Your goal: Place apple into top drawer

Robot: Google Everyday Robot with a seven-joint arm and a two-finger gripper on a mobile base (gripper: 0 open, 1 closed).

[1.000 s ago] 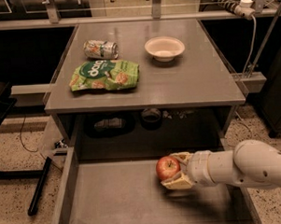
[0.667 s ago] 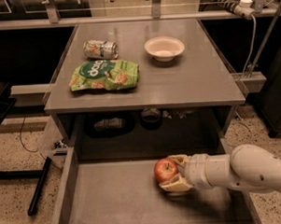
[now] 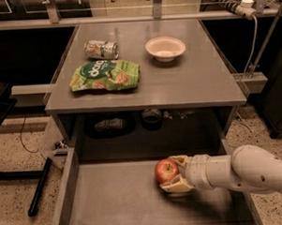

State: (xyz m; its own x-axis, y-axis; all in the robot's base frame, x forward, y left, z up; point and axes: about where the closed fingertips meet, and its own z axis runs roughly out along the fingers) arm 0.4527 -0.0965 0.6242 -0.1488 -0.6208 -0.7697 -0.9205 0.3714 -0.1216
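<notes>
The red apple (image 3: 166, 171) with yellowish patches is inside the open top drawer (image 3: 112, 205), right of its middle, low over or on the flat grey bottom. My gripper (image 3: 174, 173) reaches in from the right on a white arm (image 3: 246, 170). Its pale fingers (image 3: 178, 185) sit above and below the apple's right side and are opening.
On the grey tabletop (image 3: 191, 79) lie a green snack bag (image 3: 105, 75), a tipped can (image 3: 101, 49) and a white bowl (image 3: 165, 48). Dark objects sit in the shelf under the tabletop (image 3: 152, 117). The drawer's side walls (image 3: 64, 190) stand low on either side.
The arm and the apple have shifted slightly to the left inside the drawer. The gripper is opening at the apple.
</notes>
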